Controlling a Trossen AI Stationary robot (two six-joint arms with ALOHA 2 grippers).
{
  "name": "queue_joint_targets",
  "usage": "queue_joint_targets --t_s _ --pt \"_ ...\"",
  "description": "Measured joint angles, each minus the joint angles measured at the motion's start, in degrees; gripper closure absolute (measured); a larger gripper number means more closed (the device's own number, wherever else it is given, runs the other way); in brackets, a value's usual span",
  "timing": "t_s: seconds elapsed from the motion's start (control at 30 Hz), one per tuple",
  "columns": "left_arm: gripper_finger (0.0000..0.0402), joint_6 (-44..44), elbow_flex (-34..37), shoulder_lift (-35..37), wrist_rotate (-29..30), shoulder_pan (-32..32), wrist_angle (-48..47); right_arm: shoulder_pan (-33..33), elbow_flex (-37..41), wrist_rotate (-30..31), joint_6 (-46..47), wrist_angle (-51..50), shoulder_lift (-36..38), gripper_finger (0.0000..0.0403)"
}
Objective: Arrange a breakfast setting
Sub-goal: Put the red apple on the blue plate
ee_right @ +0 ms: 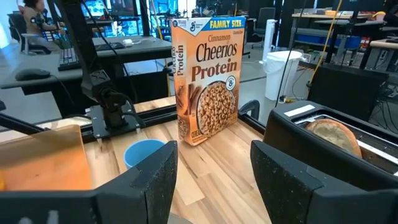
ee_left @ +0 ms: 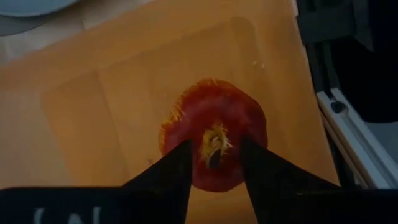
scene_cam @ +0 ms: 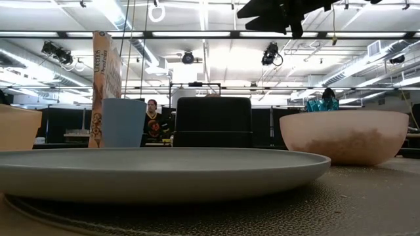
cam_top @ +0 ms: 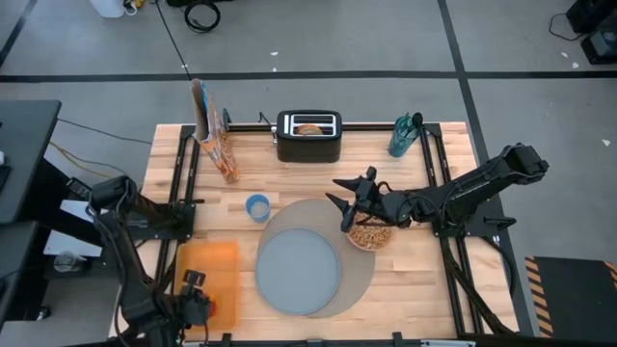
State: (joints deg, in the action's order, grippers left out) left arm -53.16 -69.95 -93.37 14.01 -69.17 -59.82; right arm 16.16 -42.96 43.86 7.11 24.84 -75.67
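At the left edge of the tabletop (cam_top: 415, 270) the left gripper (ee_left: 214, 163) hangs over the orange board (cam_top: 208, 278), and the red apple (ee_left: 213, 142) lies right under it, on the board. The two fingers stand spread, one on each side of the stem, and I cannot tell if they already touch the apple skin. The apple looks round and smooth with no long axis, red with yellow streaks around the stem, so I think it may slip if the fingers close off-centre. This arm is much nearer to the apple than the other one. To the right of the board come the small blue cup (cam_top: 257, 206), then the grey plate (cam_top: 297, 272) resting on the round mat (cam_top: 359, 280). The black toaster (cam_top: 308, 136) at the far edge holds the bagel (cam_top: 308, 128). Further right, the right gripper (cam_top: 345, 200) hovers spread and empty just beside the pink bowl (cam_top: 369, 236), which has cereal inside. I see a dark spoon in the teal glass
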Motion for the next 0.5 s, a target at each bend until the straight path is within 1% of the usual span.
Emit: queue_joint_targets --t_s 0.17,0.27,0.43,0.5 --pt "0.0285 0.26 0.0 -1.02 -1.63 0.61 0.31 0.0 0.0 -0.02 0.42 -0.14 -0.1 0.0193" --pt "0.0314 0.32 0.0 -1.04 -1.71 1.08 0.31 0.0 0.0 -0.02 0.44 -0.13 -0.1 0.0193" --pt "0.0373 0.77 0.0 -1.11 -1.49 1.25 -0.05 0.0 0.02 -0.1 0.83 -0.36 -0.12 0.0193" --pt "0.0383 1.12 0.01 -1.13 -1.47 1.25 0.03 0.0 0.02 -0.54 0.86 -0.4 -0.12 0.0193"
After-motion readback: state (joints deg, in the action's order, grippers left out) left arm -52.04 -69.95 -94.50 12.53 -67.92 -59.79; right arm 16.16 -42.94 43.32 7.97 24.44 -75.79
